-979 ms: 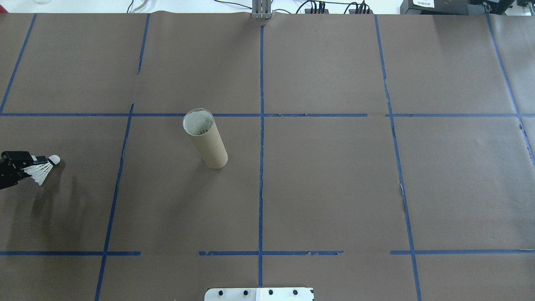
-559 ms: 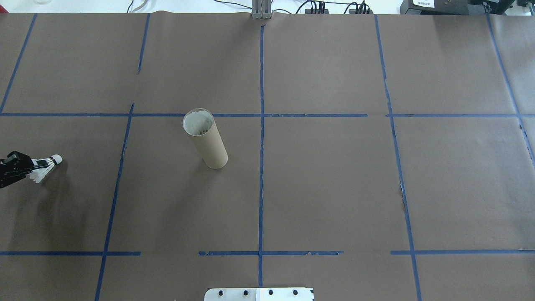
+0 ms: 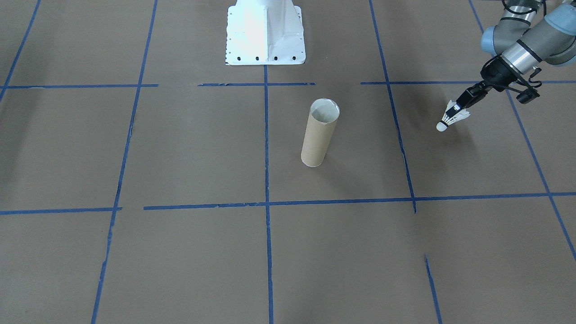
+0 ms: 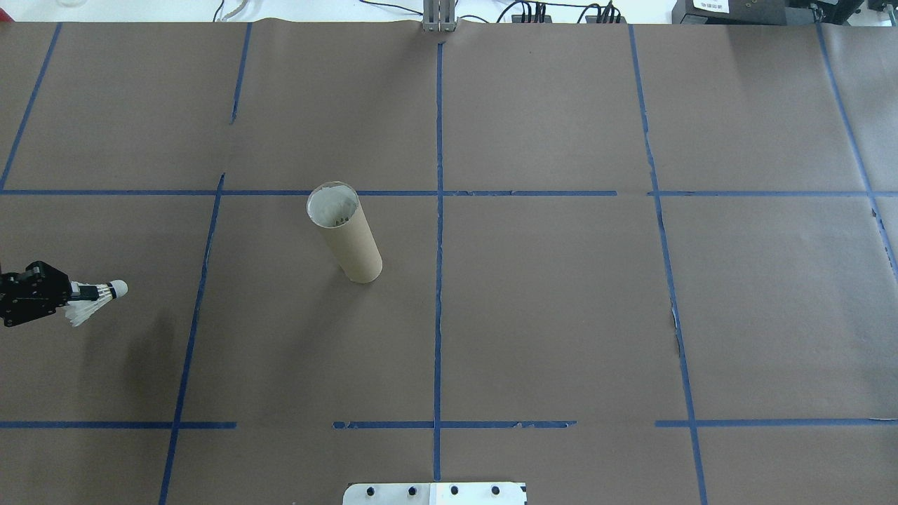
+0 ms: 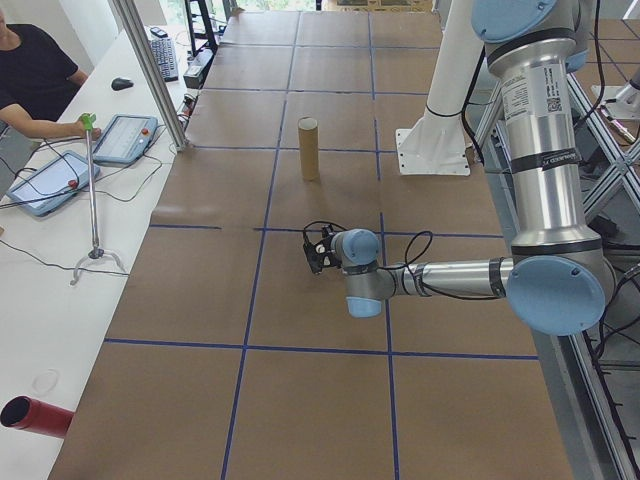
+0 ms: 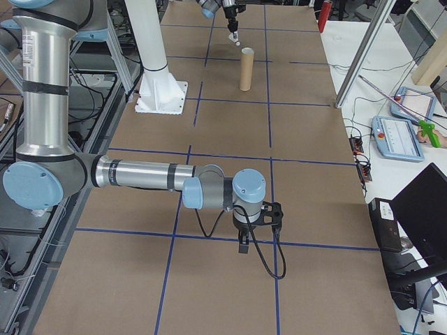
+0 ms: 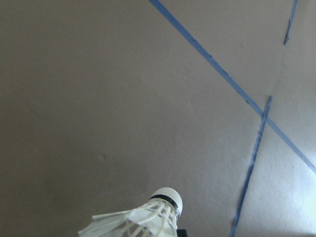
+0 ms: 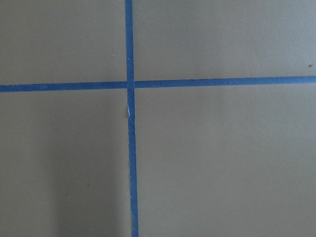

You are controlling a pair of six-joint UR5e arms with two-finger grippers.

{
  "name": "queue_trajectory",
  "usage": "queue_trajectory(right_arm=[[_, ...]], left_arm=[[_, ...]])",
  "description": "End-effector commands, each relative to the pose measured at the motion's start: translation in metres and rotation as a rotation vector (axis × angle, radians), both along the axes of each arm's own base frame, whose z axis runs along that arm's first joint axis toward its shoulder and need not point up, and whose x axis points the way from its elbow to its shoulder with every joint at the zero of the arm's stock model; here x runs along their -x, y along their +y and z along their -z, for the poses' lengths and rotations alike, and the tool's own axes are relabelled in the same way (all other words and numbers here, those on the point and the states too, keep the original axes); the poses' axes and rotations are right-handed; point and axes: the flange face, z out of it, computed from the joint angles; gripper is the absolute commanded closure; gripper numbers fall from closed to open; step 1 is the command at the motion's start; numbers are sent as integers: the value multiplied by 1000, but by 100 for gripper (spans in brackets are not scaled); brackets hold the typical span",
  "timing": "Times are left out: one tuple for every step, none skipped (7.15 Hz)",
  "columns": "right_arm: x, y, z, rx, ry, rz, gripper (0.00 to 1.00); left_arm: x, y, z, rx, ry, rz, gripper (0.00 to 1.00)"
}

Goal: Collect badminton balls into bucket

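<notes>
**One shuttlecock gripped, one tube waiting**

Front-facing view: the left gripper [image 3: 460, 104] comes in at the upper right, its fingers closed on the feather skirt of the shuttlecock [image 3: 450, 119], cork tip hanging down and to the left, clear of the table [image 3: 180, 148] with its shadow below. Holding it by the skirt leaves the cork free to lead into an opening. The cardboard tube [image 3: 319, 134] stands upright just right of centre, mouth up, well apart from the shuttlecock.

Overhead view: the left gripper [image 4: 78, 290] sits at the far left edge, the shuttlecock [image 4: 98, 300] pointing its cork rightward toward the tube [image 4: 345, 235], which stands left of centre. The tube is probably set mid-table so that either arm can reach it.

Right-side view: the right gripper [image 6: 242, 241] hangs low over the table in the lower middle, nothing seen in it; whether it is open I cannot tell.

Left wrist view: the shuttlecock [image 7: 148, 217] fills the bottom edge, its black band showing.

Count: one shuttlecock, one tube, two arms.
</notes>
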Motion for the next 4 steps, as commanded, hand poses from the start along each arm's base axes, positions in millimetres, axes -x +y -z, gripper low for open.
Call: queue_trajectory(right_arm=[[0,0,0,0,0,0,0],[0,0,0,0,0,0,0],[0,0,0,0,0,0,0],[0,0,0,0,0,0,0]], left_arm=[[22,-3,83,39,16,-87,100],[28,-3,117,50,7,-84,100],[31,1,164,15,-38,-100,100],[36,8,204,-23,-86,-121,100]])
